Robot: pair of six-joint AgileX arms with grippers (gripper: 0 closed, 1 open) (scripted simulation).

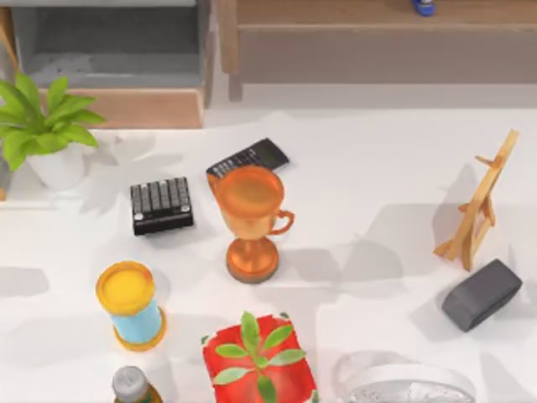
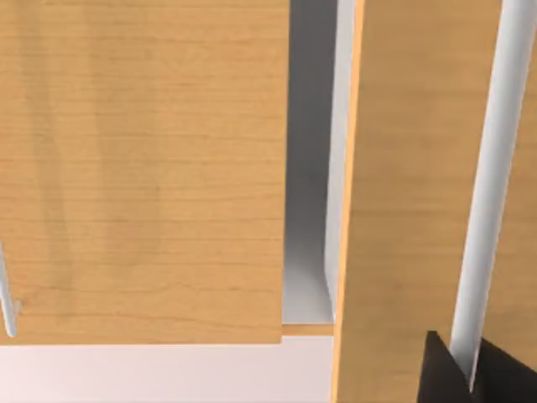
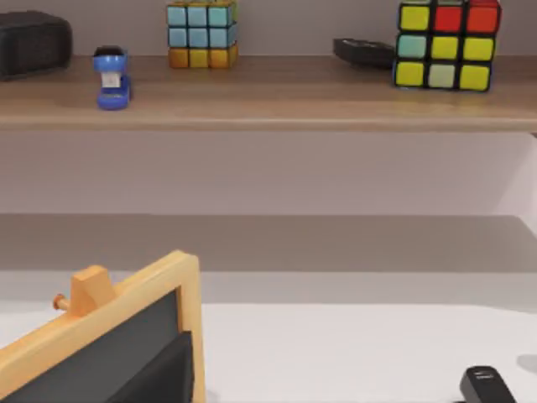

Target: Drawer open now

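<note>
At the bench's far left corner the tan-fronted, grey-walled drawer already stands pulled out; I judge more pulling remains. Whether either claw is apart or together, I cannot tell.

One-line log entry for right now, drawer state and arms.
drawer: pulled out at top view's far left, grey floor showing | left wrist view: close on tan panel and pale bar handle | right wrist view: faces shelf

tan-fronted grey drawer, orange trophy, red planter
</note>
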